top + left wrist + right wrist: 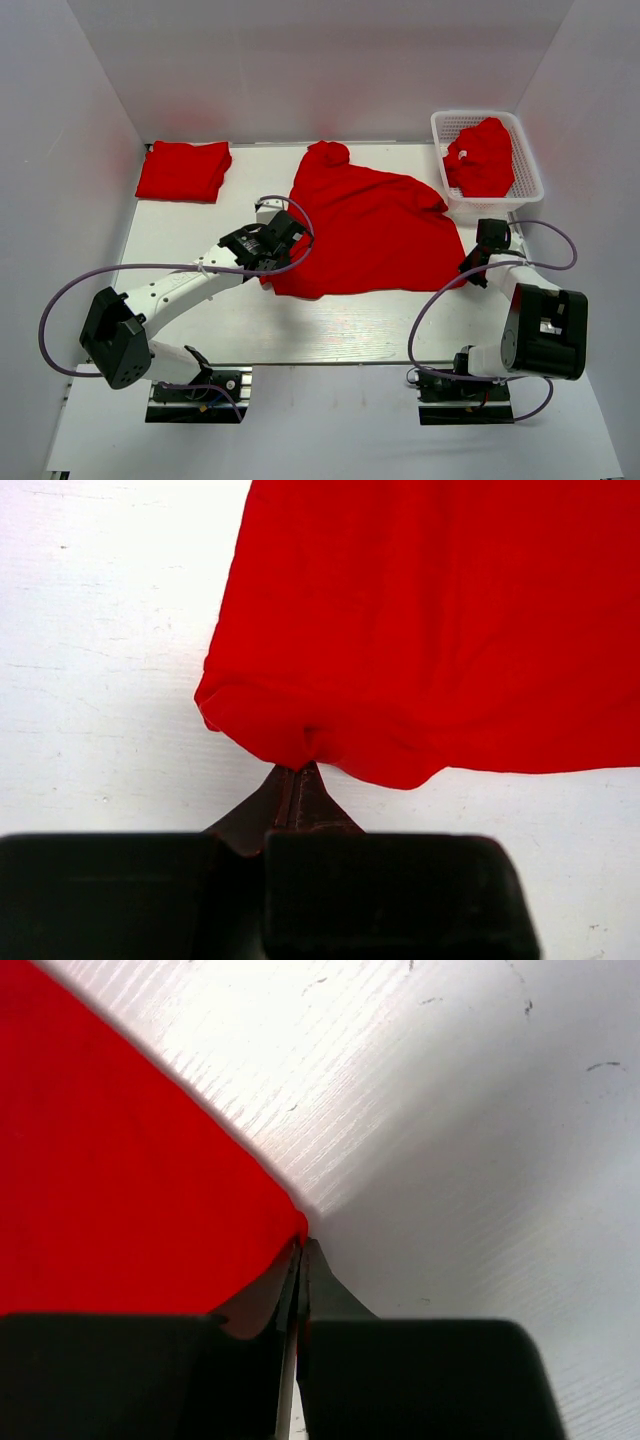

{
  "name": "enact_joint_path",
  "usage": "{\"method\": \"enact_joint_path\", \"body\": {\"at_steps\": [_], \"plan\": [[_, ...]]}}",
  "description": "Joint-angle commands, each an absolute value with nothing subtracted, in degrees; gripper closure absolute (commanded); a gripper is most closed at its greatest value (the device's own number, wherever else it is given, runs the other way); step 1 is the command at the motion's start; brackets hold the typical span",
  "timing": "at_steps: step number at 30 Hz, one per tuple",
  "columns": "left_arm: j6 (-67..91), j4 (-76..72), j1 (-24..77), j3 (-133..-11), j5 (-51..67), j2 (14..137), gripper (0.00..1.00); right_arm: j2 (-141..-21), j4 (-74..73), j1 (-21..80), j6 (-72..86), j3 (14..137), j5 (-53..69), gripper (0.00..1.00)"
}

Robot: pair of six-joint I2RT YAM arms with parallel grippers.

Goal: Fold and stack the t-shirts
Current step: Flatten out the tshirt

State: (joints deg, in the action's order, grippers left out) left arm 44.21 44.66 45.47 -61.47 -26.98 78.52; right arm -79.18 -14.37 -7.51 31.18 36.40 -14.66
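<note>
A red t-shirt (370, 225) lies spread on the white table, its near hem toward the arms. My left gripper (272, 262) is shut on the shirt's near left corner (300, 742), which bunches at the fingertips. My right gripper (470, 270) is shut on the near right corner (296, 1228). A folded red t-shirt (184, 170) lies at the far left. Another crumpled red t-shirt (482, 157) sits in the white basket (528, 160).
The white lattice basket stands at the far right corner, close behind my right gripper. White walls enclose the table on three sides. Purple cables loop beside both arms.
</note>
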Motion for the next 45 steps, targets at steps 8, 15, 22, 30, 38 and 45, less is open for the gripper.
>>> {"method": "enact_joint_path", "body": {"at_steps": [8, 15, 22, 30, 38, 45], "plan": [[37.63, 42.28, 45.09, -69.16, -36.38, 71.55, 1.0, -69.28, -10.72, -7.03, 25.41, 40.16, -5.83, 1.0], [26.73, 36.75, 45.09, -79.97, -48.5, 68.64, 1.0, -60.48, -13.27, -7.29, 21.19, 55.62, -2.9, 1.0], [6.63, 22.27, 45.09, -87.36, -53.79, 63.29, 1.0, -59.85, -16.26, -7.38, 18.38, 75.64, -8.43, 1.0], [-5.09, 14.24, 45.09, -95.78, -48.18, 56.08, 1.0, -62.93, -18.1, -7.38, 11.88, 97.34, -7.82, 1.0], [-11.33, 22.04, 45.09, -119.31, -33.95, 58.88, 1.0, -59.95, -19.34, -7.3, 6.86, 111.79, -8.18, 1.0], [-13.1, 22.6, 45.09, -132.01, -25.14, 60.38, 1.0, -54.76, -18.02, -7.12, 4.57, 114.35, -8.61, 1.0]]}}
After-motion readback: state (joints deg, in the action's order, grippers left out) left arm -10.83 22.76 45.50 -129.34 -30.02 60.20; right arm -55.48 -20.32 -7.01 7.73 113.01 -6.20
